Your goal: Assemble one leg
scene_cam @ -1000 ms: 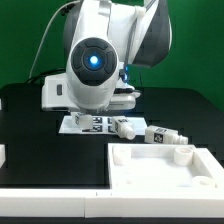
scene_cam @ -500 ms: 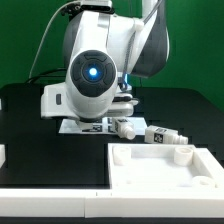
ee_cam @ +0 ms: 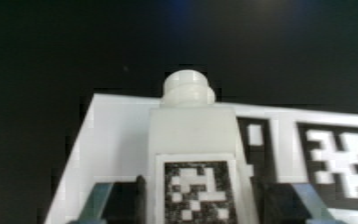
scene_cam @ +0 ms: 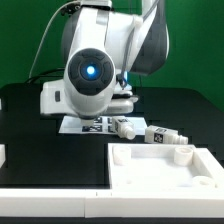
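Two legs (scene_cam: 124, 128) (scene_cam: 163, 136) lie near one marker board (scene_cam: 78, 125) and one panel (scene_cam: 150, 172); a leg (ee_cam: 194, 140) sits between the jaws, grip unclear.

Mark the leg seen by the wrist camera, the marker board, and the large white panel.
leg (ee_cam: 194, 135): wrist view, white body above its tag.
marker board (ee_cam: 114, 140): wrist view, bare white area beside the leg.
white panel (scene_cam: 150, 172): exterior view, bare flat face.

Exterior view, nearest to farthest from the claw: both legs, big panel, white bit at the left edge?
1. Leg at the marker board, between the fingers of the claw.
2. Second leg, exterior view's right, and panel, foreground: too close to call.
3. White bit, exterior view's left edge.
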